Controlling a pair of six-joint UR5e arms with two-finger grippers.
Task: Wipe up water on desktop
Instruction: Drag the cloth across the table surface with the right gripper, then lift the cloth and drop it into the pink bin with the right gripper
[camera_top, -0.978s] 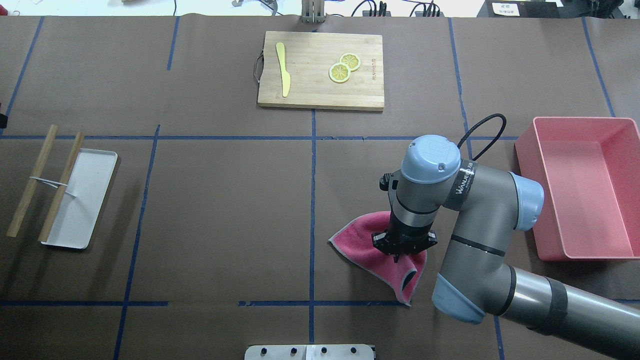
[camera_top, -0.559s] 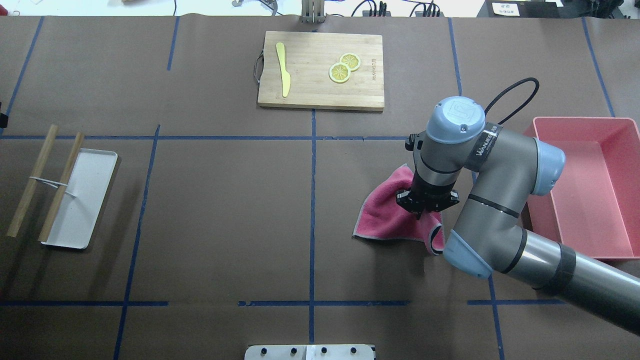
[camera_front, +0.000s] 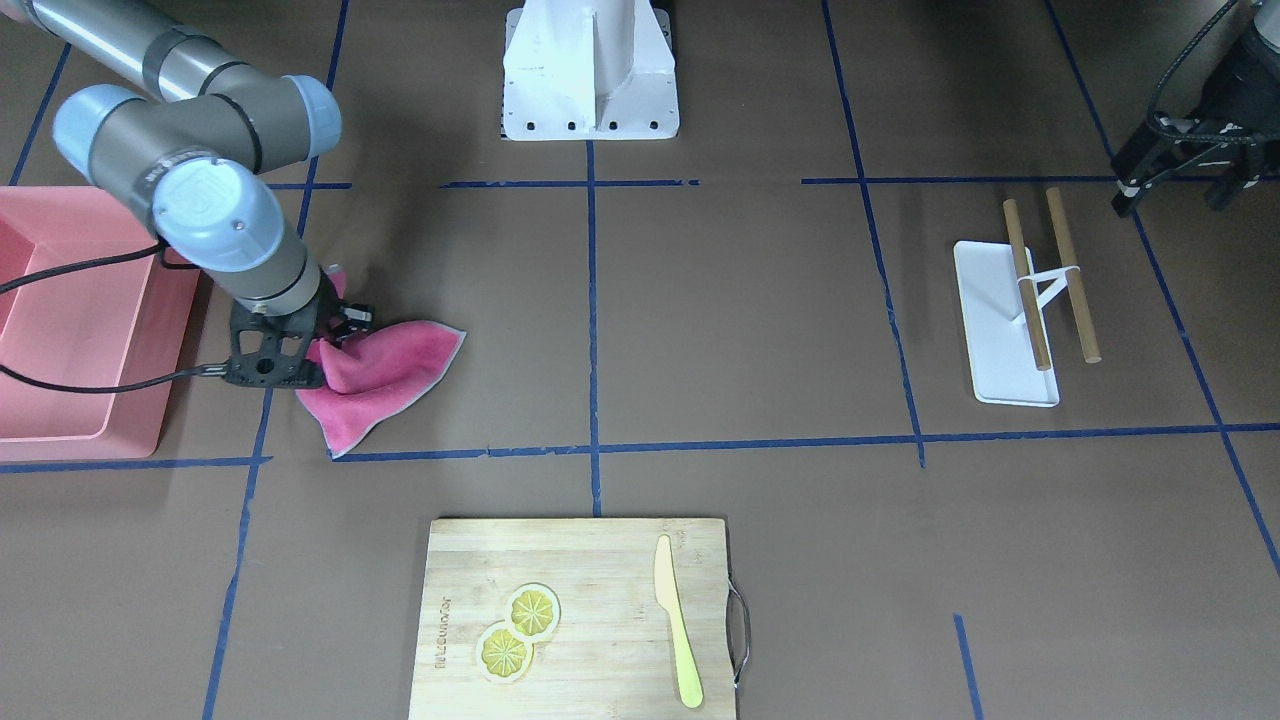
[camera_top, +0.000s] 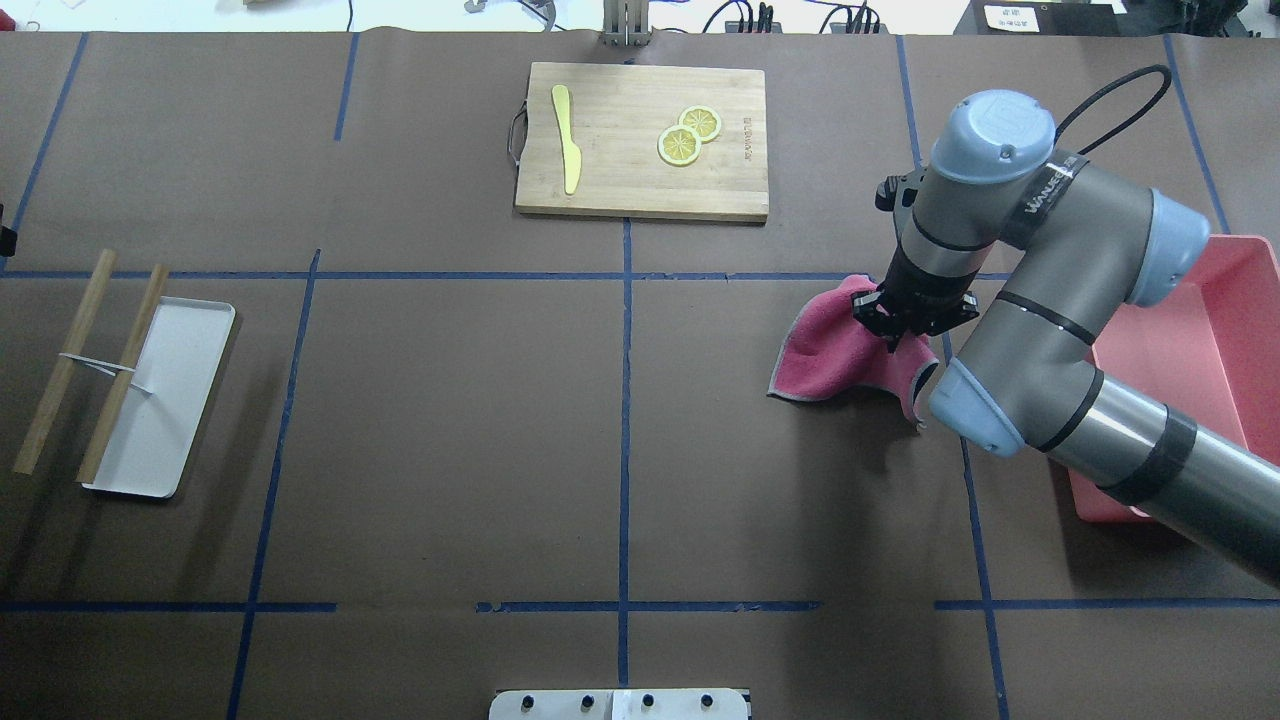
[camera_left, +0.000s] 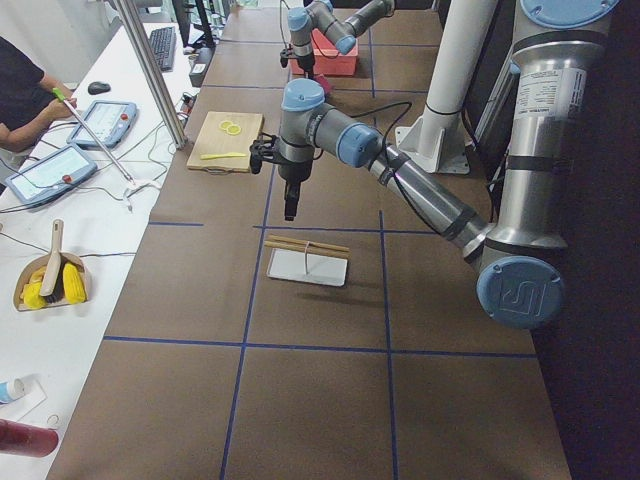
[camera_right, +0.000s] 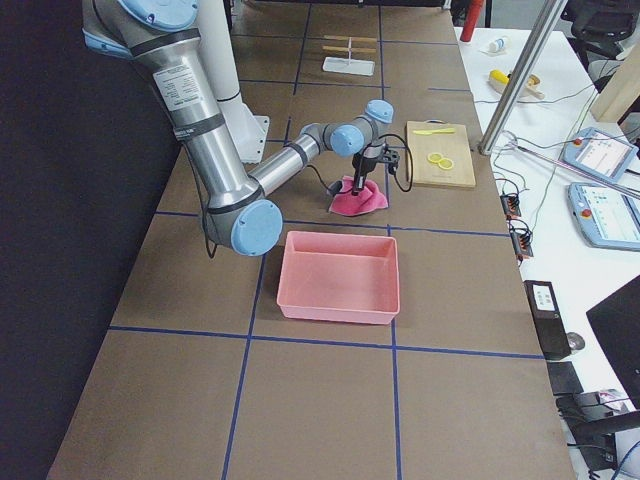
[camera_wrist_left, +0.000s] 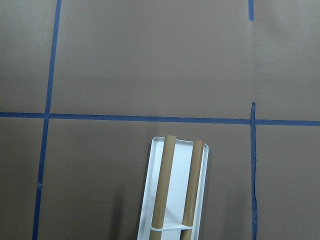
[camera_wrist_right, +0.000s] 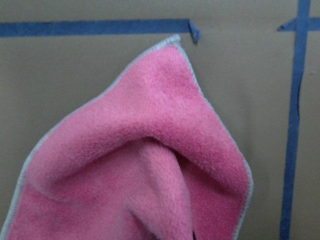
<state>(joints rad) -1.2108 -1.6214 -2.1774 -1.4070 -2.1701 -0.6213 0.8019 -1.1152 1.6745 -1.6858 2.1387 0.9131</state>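
The desktop (camera_top: 450, 420) is a dark-brown surface with a grid of blue tape lines. I see no water on it. My right gripper (camera_top: 897, 335) points down and is shut on a bunched pink cloth (camera_top: 830, 355), holding it over the desktop by a blue tape crossing. The cloth also shows in the front-facing view (camera_front: 390, 370), under the right gripper (camera_front: 325, 345), and fills the right wrist view (camera_wrist_right: 150, 150). My left gripper (camera_front: 1175, 195) hangs open and empty above the desktop's left end, near the white tray.
A pink bin (camera_top: 1200, 340) stands just right of the cloth, partly under my right arm. A bamboo cutting board (camera_top: 640, 140) with a yellow knife and two lemon slices lies at the far middle. A white tray (camera_top: 165, 400) with two wooden sticks lies at the left.
My right gripper has dragged the pink cloth across the desktop, away from the robot and to the right, up to the far blue tape line beside the pink bin.
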